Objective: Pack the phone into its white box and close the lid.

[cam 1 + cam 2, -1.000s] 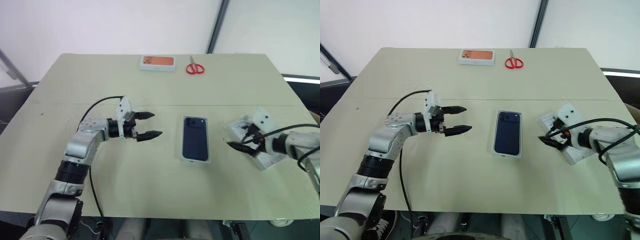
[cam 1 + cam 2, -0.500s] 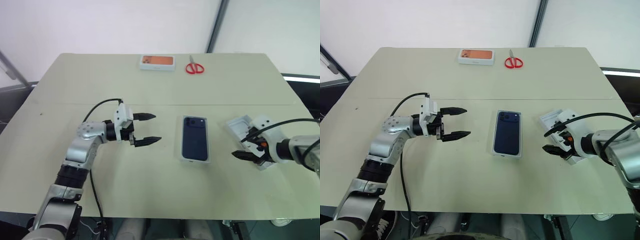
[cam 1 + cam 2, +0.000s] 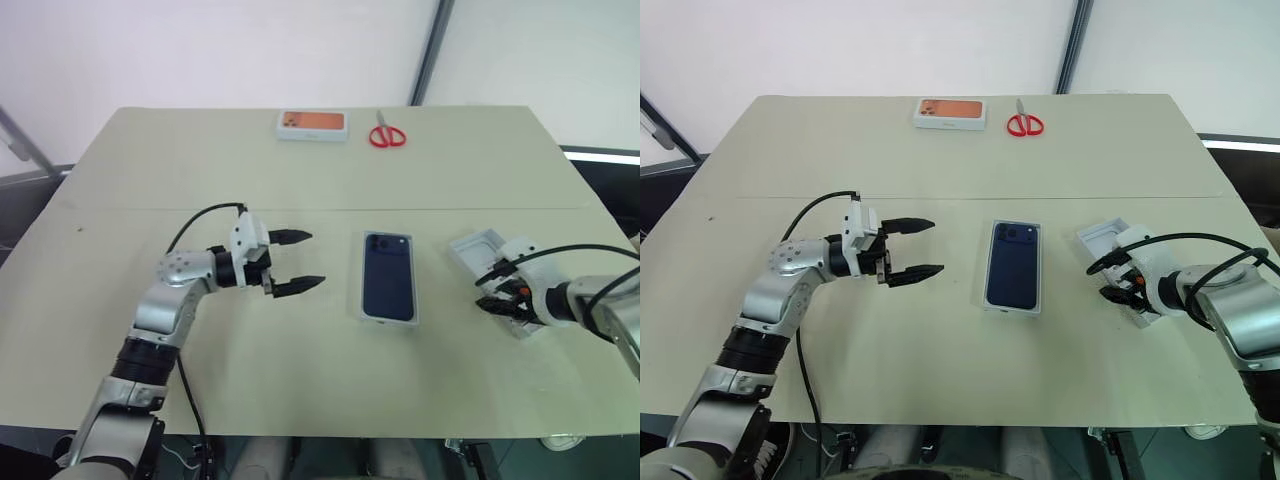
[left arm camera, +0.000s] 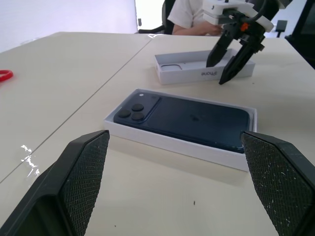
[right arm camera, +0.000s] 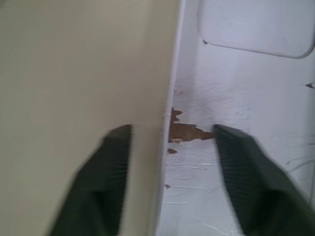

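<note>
Lying in the box [image 3: 364, 312] already, the phone [image 3: 389, 279] is awaiting its lid [image 3: 478, 248]; right gripper [image 5: 170, 142] is straddling the lid's wall, not yet clamped; left gripper [image 3: 300, 262] is hovering wide open, empty.

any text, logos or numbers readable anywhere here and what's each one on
"iPhone": in grey on the side wall of the lid, which lies open side up to the right of the phone.
A faint logo shows on the phone's back, in the white box; too dim to read.
The orange-topped box at the table's far edge: any print too small to read.
The red scissors: no text seen.
</note>
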